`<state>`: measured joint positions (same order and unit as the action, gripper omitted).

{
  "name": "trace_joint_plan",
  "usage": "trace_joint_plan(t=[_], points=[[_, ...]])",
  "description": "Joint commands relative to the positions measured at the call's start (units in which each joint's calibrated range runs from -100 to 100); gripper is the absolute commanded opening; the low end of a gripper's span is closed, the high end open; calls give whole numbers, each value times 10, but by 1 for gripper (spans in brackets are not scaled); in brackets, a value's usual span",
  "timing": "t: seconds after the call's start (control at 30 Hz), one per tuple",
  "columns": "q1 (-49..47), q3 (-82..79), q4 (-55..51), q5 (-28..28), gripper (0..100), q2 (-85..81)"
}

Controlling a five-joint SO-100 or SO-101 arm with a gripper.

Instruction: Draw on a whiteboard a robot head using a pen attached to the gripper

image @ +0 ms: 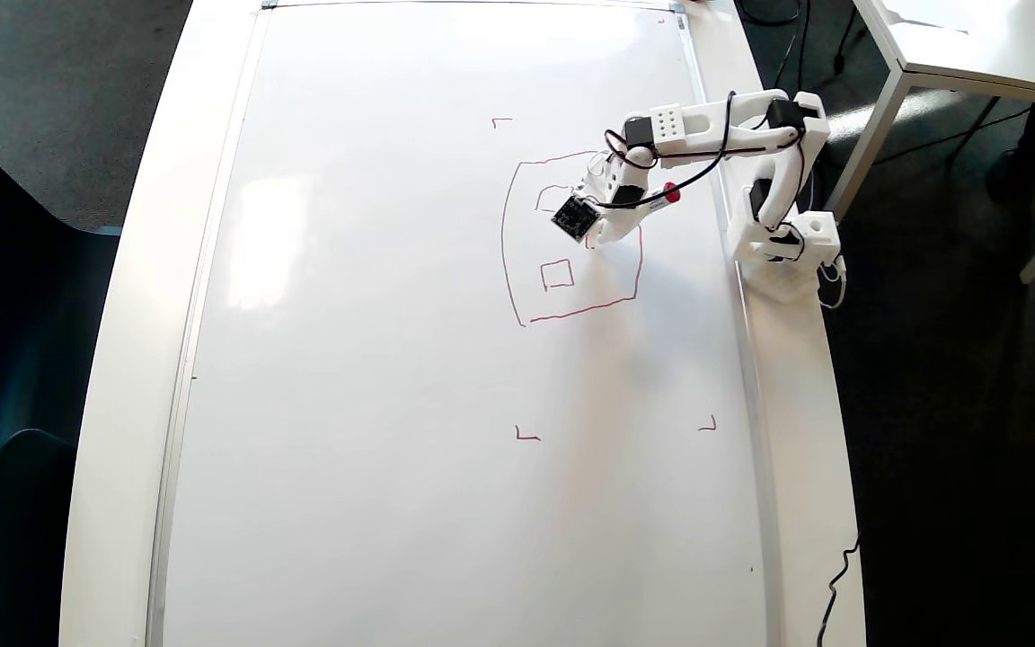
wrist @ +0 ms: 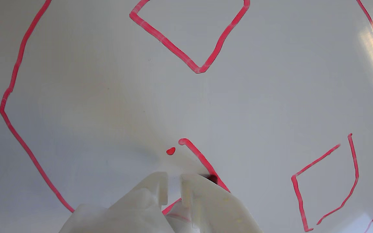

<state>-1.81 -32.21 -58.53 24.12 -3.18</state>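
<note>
- Hand (wrist: 173,184): white printed claw at the bottom edge of the wrist view, its two fingers almost together with a thin slot between them; in the overhead view it sits low over the drawing, a black square module on its side.
- Pen (image: 664,199): white barrel with a red end, lying along the hand in the overhead view; it appears fixed to the hand, though whether the fingers themselves clamp it I cannot tell. A dark tip shows just beside the right finger in the wrist view, at or very near the board.
- Fresh stroke (wrist: 202,160): short red line running from that tip up to a rounded end, with a lone red dot just beside it (likely a stray touch).
- Robot head (image: 571,238): red rounded-square outline holding two small squares, one partly hidden under the hand; no stalk or box is visible on top.
- Whiteboard (image: 392,404): glossy, silver-framed, covering most of the bench (image: 796,449); small red corner marks stand well apart from the drawing.
- Step in hand, as judged: an inner feature is under way, the outline being closed.
- Next move calls for: steady tip contact and a clean turn to close this small shape.
</note>
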Motion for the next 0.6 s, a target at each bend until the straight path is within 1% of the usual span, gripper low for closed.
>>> trace_joint_plan(t=[0.0,0.23,0.3,0.5,0.57], points=[[-21,-5,-2,-2,1,-49],[-23,14,-1,-5,1,-113],[-17,37,0,-25,1,-130],[-7,86,12,-54,1,-143],[-6,86,46,-64,1,-134]])
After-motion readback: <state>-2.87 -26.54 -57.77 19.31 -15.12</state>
